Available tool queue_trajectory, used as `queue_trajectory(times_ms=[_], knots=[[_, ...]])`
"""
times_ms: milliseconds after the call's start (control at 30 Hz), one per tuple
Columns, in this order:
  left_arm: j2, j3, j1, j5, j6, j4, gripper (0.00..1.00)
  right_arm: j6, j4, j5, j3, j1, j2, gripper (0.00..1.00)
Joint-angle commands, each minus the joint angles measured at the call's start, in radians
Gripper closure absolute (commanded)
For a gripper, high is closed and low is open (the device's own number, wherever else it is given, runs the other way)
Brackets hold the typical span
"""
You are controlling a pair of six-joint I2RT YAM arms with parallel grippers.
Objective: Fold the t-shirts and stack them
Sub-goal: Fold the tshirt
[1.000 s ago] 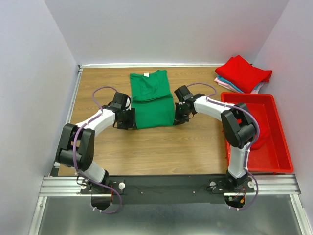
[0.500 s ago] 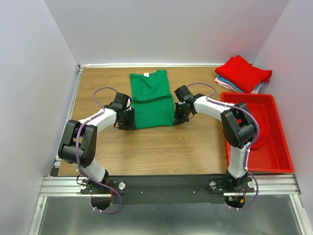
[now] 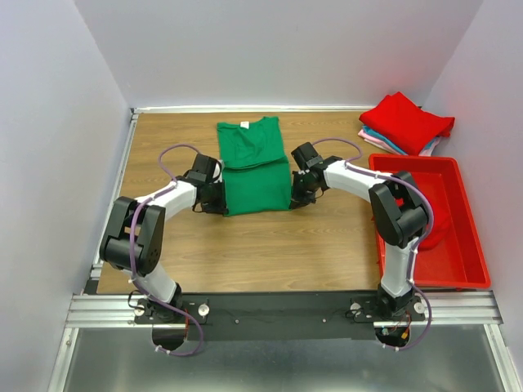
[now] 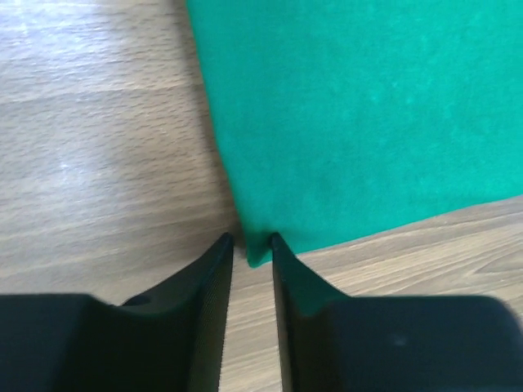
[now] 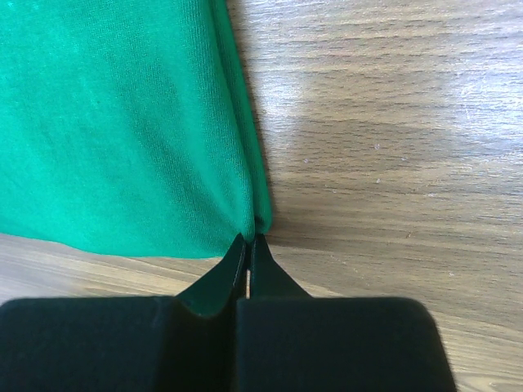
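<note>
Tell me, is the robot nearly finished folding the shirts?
Partly. Done: a folded pile, red on top, sits in the far right corner. In hand: the green t-shirt lies partly folded; the right gripper pinches one near corner, the left gripper is slightly open around the other. Left: finish folding it and add it to the pile.

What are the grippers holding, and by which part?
Right gripper pinches the green shirt by its near right corner; left gripper straddles the near left corner, not shut.
</note>
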Motion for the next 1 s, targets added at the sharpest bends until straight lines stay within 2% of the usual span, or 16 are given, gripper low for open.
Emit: queue_trajectory(times_ms=[0, 167, 333, 600, 967], knots=[[0.036, -0.086, -0.025, 0.062, -0.007, 0.02, 0.75, -0.026, -0.024, 0.026, -0.033, 0.008, 0.029, 0.98], [0.045, -0.087, -0.06, 0.08, -0.008, 0.026, 1.0, -0.029, -0.025, 0.033, -0.025, 0.008, 0.018, 0.98], [-0.016, -0.048, -0.063, 0.039, 0.002, -0.02, 1.0, -0.041, -0.036, 0.057, -0.016, 0.008, -0.064, 0.99], [-0.151, 0.025, -0.063, 0.049, -0.015, -0.122, 1.0, -0.038, -0.096, 0.146, -0.067, 0.008, -0.218, 0.99], [-0.381, -0.032, -0.083, 0.129, -0.051, -0.19, 1.0, -0.017, -0.188, 0.169, -0.134, 0.02, -0.46, 0.99]])
